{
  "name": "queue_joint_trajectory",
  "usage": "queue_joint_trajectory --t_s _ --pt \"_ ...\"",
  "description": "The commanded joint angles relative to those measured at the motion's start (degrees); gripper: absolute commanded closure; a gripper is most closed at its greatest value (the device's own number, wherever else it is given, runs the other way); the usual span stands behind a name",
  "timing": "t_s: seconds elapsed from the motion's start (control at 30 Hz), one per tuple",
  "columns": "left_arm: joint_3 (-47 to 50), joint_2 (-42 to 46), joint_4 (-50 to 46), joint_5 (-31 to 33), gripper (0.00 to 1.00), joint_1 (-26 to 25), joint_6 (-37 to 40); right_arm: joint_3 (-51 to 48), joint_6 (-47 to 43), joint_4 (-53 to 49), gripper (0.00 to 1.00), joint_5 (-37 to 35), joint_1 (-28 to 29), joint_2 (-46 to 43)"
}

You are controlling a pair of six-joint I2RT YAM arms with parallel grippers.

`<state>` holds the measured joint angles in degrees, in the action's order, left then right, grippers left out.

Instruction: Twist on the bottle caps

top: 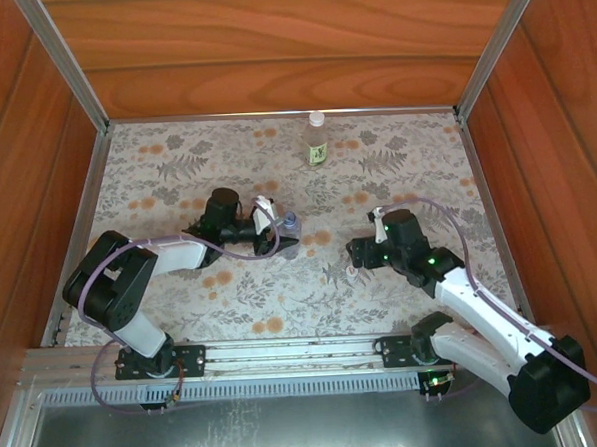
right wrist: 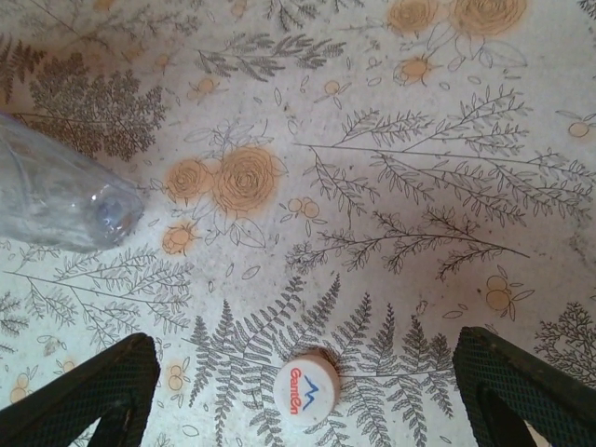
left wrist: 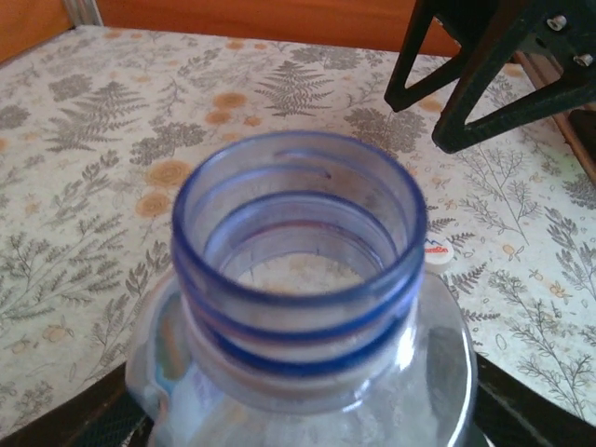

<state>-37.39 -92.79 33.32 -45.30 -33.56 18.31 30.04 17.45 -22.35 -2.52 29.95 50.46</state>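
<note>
Cap point(right wrist: 306, 392): 6 o'clock, printed "GanOn".
Bluish bottle point(left wrist: 298, 279): upright, uncapped.
Right gripper point(right wrist: 305, 363): wide, astride cap.
Left gripper point(top: 282, 234): flanking bottle, grip unclear.

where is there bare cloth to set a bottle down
Bare: the far left corner, between the side rail and the labelled bottle; the far right corner; the near strip along the base rail. Crowded mid-table: left gripper, blue bottle, white cap, right gripper.

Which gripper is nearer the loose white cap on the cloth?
Right. The right gripper hangs over the white cap, fingers either side; the left gripper sits at the bluish bottle, the cap beyond it.
</note>
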Motion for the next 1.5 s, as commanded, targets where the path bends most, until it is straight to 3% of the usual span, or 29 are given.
queue_joint_trajectory --t_s 0.0,0.2,0.57,0.8,1.13,1.47 --pt "1.4 -0.4 0.3 -0.9 0.25 -0.3 0.0 1.9 -0.1 0.1 0.12 0.8 -0.1 0.4" --pt "5.4 -0.9 11.0 -0.2 0.19 -0.2 -4.0 2.6 -0.8 0.4 0.11 1.3 -0.1 0.9" --pt "11.7 -13.2 46.8 3.6 0.19 -0.1 -16.7 4.0 -1.5 -0.7 0.11 2.1 -0.1 1.5" --pt "9.6 -16.0 47.8 2.9 0.21 0.1 -16.7 4.1 -1.1 -1.1 0.11 2.7 -0.1 1.6" --pt "9.0 -16.7 47.8 1.2 0.37 0.2 -16.5 4.1 -0.6 -1.0 0.11 2.6 0.0 1.9" --pt "8.3 -16.8 47.8 -0.7 0.38 0.4 -16.7 4.4 -0.8 -0.8 0.11 3.2 0.0 2.7"
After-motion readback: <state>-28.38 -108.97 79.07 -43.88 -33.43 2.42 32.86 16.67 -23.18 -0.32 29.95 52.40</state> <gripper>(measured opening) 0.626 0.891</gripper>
